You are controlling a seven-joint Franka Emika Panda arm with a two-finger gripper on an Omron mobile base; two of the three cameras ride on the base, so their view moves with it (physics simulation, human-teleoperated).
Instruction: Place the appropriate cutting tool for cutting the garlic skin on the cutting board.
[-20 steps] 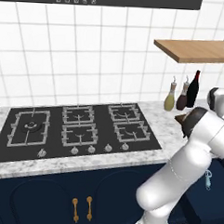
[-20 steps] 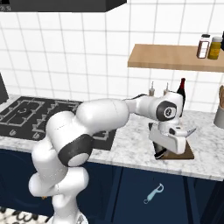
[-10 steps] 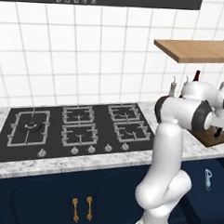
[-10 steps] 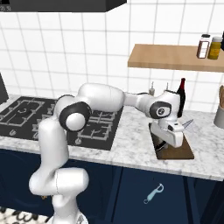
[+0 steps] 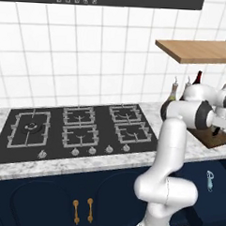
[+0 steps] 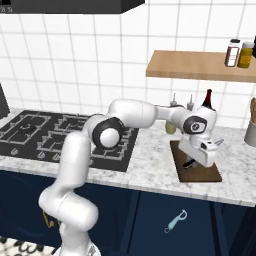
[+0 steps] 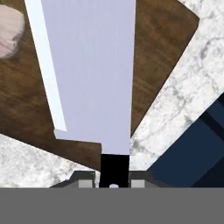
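Note:
A knife with a broad pale blade (image 7: 92, 74) and a black handle (image 7: 114, 166) is held in my gripper (image 7: 114, 181), which is shut on the handle. The blade reaches out over the dark brown cutting board (image 7: 162, 52). The pale pinkish garlic (image 7: 9, 31) lies on the board beside the blade. In the right base view my hand hangs low over the cutting board (image 6: 207, 175) on the marble counter, and my gripper (image 6: 190, 162) is close above the wood. The left base view has the cutting board (image 5: 212, 139) at the far right.
Bottles (image 6: 207, 99) stand against the tiled wall behind the board, under a light wooden shelf (image 6: 200, 65). The gas stove (image 6: 45, 135) lies to the left. A grey jar (image 6: 250, 132) stands at the right edge. A small light blue tool (image 6: 176, 221) shows in front of the cabinet.
The arm's elbow has swung up and out from a low folded pose to a long reach. The hand with the knife has stayed over the board, shifting only slightly.

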